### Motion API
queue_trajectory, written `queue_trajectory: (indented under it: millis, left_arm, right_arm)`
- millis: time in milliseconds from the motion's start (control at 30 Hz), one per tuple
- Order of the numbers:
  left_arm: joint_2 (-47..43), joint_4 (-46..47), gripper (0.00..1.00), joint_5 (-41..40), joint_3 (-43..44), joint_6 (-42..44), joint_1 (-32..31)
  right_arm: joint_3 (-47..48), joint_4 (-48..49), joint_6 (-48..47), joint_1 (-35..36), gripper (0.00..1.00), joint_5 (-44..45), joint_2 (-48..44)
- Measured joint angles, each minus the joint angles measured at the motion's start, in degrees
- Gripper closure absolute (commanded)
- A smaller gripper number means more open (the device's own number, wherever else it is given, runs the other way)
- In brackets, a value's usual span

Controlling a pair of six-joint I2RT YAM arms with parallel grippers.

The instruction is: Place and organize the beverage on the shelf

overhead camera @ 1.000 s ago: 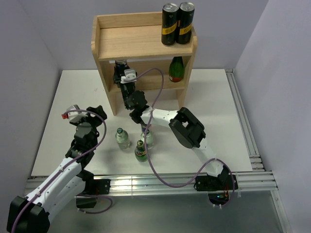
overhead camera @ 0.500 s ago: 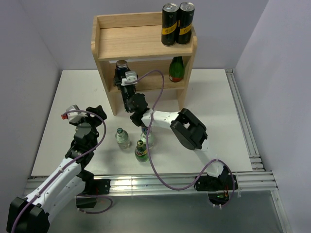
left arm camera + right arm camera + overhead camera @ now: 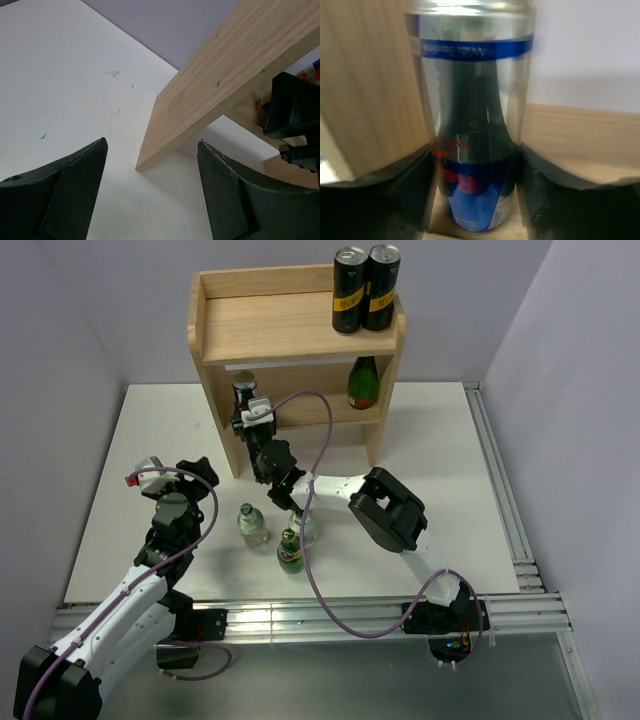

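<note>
A blue-silver can [image 3: 244, 383] stands on the lower board of the wooden shelf [image 3: 290, 335], at its left end beside the side panel. My right gripper [image 3: 247, 406] reaches in around it. In the right wrist view the can [image 3: 475, 125] rests on the board between the fingers [image 3: 540, 190], which flank it; the gripper [image 3: 474, 150] is closed on the can. A dark-green bottle [image 3: 362, 382] stands on the same board at the right. On the table stand two clear bottles [image 3: 251, 523], [image 3: 305, 528] and a dark-green bottle [image 3: 290, 552]. My left gripper [image 3: 195, 472] [image 3: 152, 142] hangs open and holds nothing.
Two tall black cans [image 3: 365, 290] stand on the right of the shelf's top board. The left wrist view looks at the shelf's left side panel [image 3: 215, 85] and white table [image 3: 75, 90]. The right arm's cable [image 3: 320, 430] loops in front of the shelf.
The right gripper has drawn slightly back and left with the can, which now stands at the tier's left end, and its fingers have stayed closed. The left arm has not moved.
</note>
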Motion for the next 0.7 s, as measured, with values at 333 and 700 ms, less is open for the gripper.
queue_trajectory:
  millis: [333, 700]
  left_arm:
    - [0.00, 0.00, 0.21, -0.11, 0.00, 0.00, 0.00]
    - [-0.13, 0.00, 0.21, -0.17, 0.00, 0.00, 0.00]
  right_arm:
    - [1.66, -3.19, 0.87, -0.02, 0.79, 0.72, -0.02]
    - [11.93, -10.38, 1.73, -0.02, 0.87, 0.26, 4.85]
